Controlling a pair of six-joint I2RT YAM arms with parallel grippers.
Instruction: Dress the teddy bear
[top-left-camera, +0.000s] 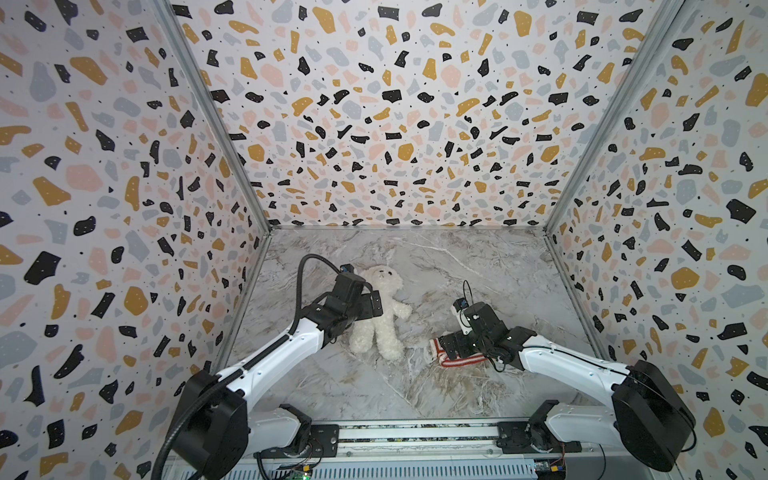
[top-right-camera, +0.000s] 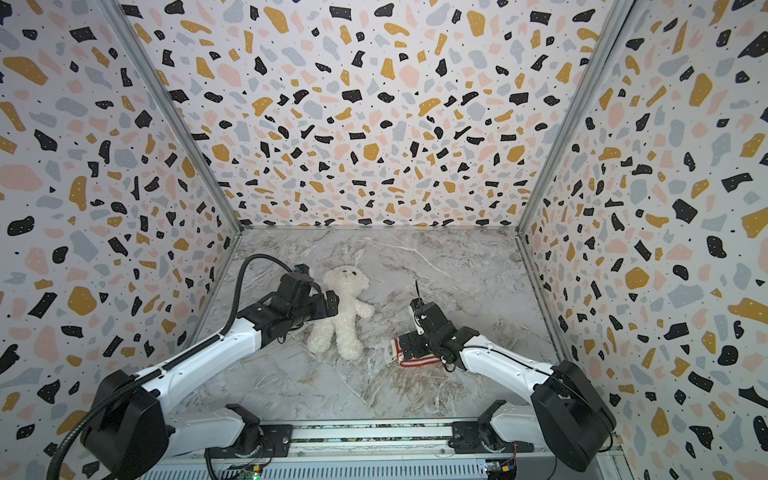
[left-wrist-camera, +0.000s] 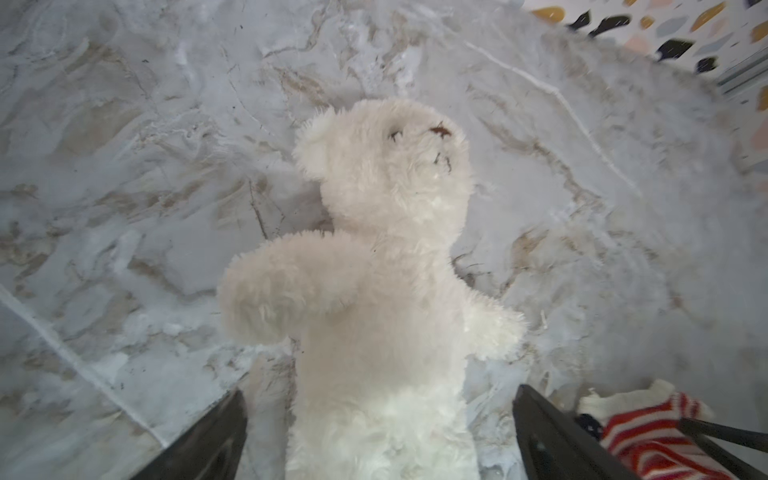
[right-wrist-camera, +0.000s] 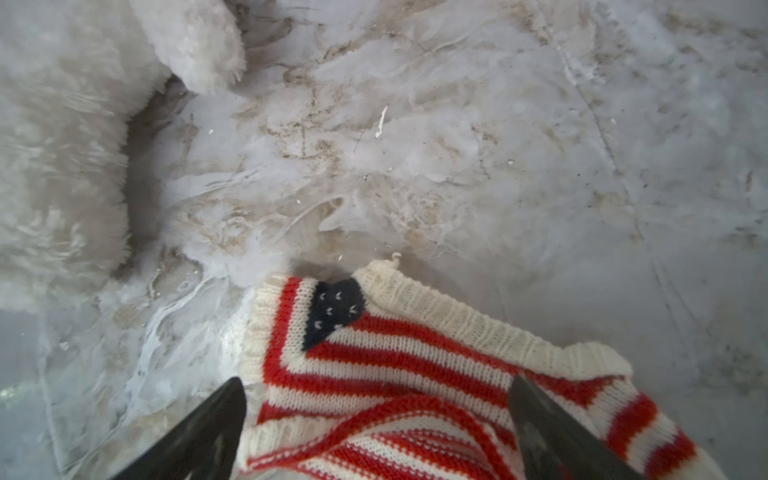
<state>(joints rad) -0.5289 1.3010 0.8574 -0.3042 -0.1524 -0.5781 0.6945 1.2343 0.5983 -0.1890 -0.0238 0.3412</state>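
Note:
The teddy bear (top-left-camera: 380, 282) (top-right-camera: 345, 282) lies face up on the marble table, head toward the back wall, in both top views. My left gripper (top-left-camera: 371, 305) (top-right-camera: 330, 305) hovers over its torso. In the left wrist view the open left gripper (left-wrist-camera: 378, 395) has one jaw on each side of the bear's white body (left-wrist-camera: 386, 291), with a gap on both sides. The red-and-white striped knit top (top-left-camera: 461, 362) (top-right-camera: 415, 362) lies crumpled to the right of the bear. My right gripper (top-left-camera: 446, 347) (right-wrist-camera: 376, 382) stands open over the top (right-wrist-camera: 395, 353), gripping nothing.
The marble table (top-left-camera: 478, 266) is boxed in by terrazzo-patterned walls on the left (top-left-camera: 124, 208), back (top-left-camera: 395, 124) and right (top-left-camera: 665, 208). A metal rail (top-left-camera: 415, 436) with both arm bases runs along the front edge.

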